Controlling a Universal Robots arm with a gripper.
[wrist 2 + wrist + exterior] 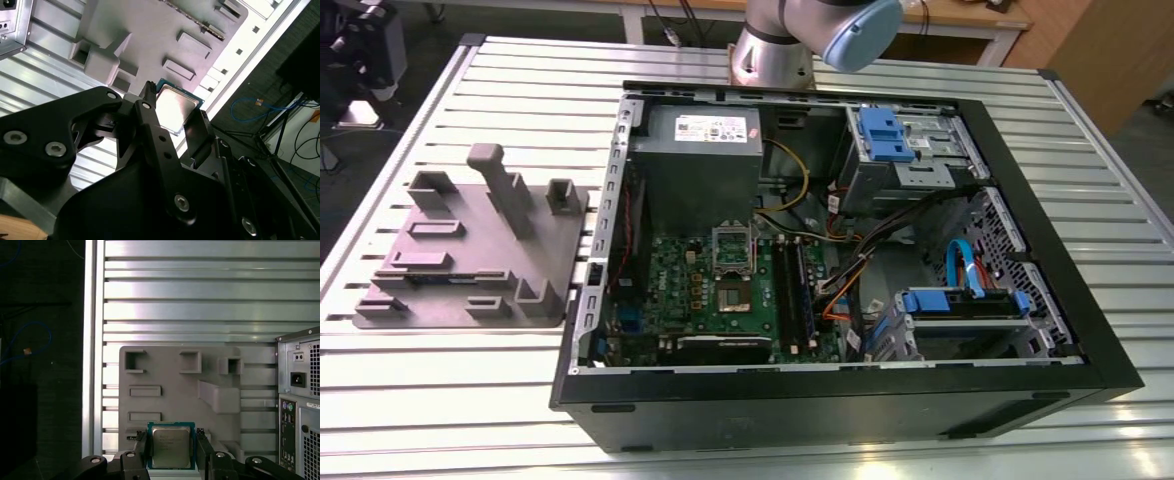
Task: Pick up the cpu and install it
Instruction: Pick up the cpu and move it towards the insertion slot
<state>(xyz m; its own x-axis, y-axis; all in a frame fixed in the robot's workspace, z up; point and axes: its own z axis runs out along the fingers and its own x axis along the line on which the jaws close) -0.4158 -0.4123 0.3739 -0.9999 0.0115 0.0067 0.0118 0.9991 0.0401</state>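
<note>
The end effector [171, 439] is closed on the cpu [171, 449], held clear above the grey fixture tray [170, 371] on the desk [200, 290]. Pick-up appears complete; installation requires square alignment over the motherboard socket [734, 296].

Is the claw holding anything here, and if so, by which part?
The claw is shut on the cpu. Its fingers press two opposite side edges, leaving the metal top uncovered in both wrist views.

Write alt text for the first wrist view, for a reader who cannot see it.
The pincer grips the cpu by two opposite edges, over a grey moulded tray on a slatted metal table; a computer case stands alongside.
</note>
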